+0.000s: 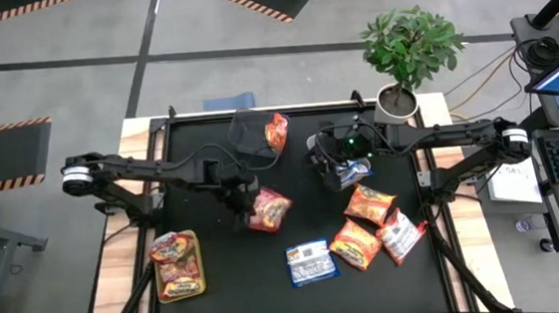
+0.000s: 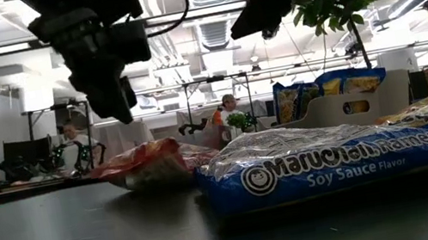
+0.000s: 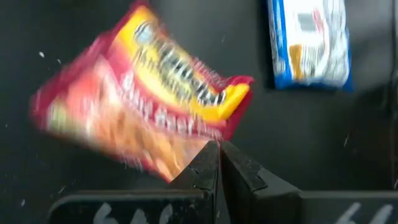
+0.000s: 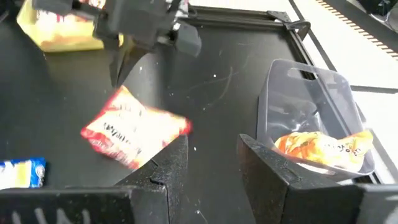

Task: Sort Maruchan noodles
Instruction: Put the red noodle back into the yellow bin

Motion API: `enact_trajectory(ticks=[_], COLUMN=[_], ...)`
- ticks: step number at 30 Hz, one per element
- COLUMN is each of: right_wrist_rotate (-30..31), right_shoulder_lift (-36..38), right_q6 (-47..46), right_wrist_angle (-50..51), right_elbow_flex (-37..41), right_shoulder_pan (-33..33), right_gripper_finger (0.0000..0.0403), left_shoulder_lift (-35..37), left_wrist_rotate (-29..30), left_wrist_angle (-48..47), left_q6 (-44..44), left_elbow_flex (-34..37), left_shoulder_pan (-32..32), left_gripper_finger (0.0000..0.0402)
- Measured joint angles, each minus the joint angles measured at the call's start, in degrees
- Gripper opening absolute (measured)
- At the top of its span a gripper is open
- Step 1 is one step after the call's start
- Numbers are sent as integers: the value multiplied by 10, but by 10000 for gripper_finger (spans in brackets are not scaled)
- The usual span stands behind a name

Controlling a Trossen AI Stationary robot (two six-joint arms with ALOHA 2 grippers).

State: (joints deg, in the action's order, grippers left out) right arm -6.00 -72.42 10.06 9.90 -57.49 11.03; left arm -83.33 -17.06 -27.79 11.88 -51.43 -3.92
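1. A black table [image 1: 219,281] stands in a big workshop with bright ceiling lights, and two people sit at desks far behind it.
2. The landmark is the red packet [image 1: 269,209] lying near the middle of the table.
3. Nearest the front edge, in front of the red packet, lies a blue soy sauce packet [image 1: 311,261].
4. Beside the blue packet, on the right arm's side, lie three more packets: two orange ones [image 1: 355,244] [image 1: 369,204] and a white and red one [image 1: 403,235].
5. Toward the left arm's side of the red packet sits a yellow bin [image 1: 178,267] with red packets in it.
6. The left gripper [image 3: 219,163] hangs just above the red packet's edge, pressed tight together and holding nothing.
7. The right gripper [image 4: 211,155] is on the other side of the red packet, up in the air, with its fingers partly apart and nothing between them.
8. A blue packet [image 1: 346,174] shows just under the right gripper.
9. Behind the red packet stands a grey bin [image 4: 311,118] with an orange packet [image 4: 323,148] inside.
10. A potted plant [image 1: 409,51] stands on the table's far corner.
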Motion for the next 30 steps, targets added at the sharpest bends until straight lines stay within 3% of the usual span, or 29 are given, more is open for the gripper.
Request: enact_trajectory(ticks=[6, 12, 24, 30], right_wrist_rotate=[0, -4, -7, -77], right_shoulder_lift=[0, -2, -131, -202], right_q6=[-33, -143, -391, -441], right_wrist_angle=[-4, -13, -82, -70], right_elbow_flex=[0, 3, -22, -75], right_shoulder_pan=[0, -14, -99, -100], right_gripper_finger=[130, 123, 97, 97], left_shoulder_lift=[0, 0, 0, 0], left_wrist_rotate=[0, 0, 2, 2], left_wrist_angle=[-33, -12, 245, 368], left_q6=[-67, -96, -66, -35], left_elbow_flex=[-2, 11, 145, 214], left_shoulder_pan=[19, 35, 42, 42], left_gripper_finger=[0, 0, 0, 0])
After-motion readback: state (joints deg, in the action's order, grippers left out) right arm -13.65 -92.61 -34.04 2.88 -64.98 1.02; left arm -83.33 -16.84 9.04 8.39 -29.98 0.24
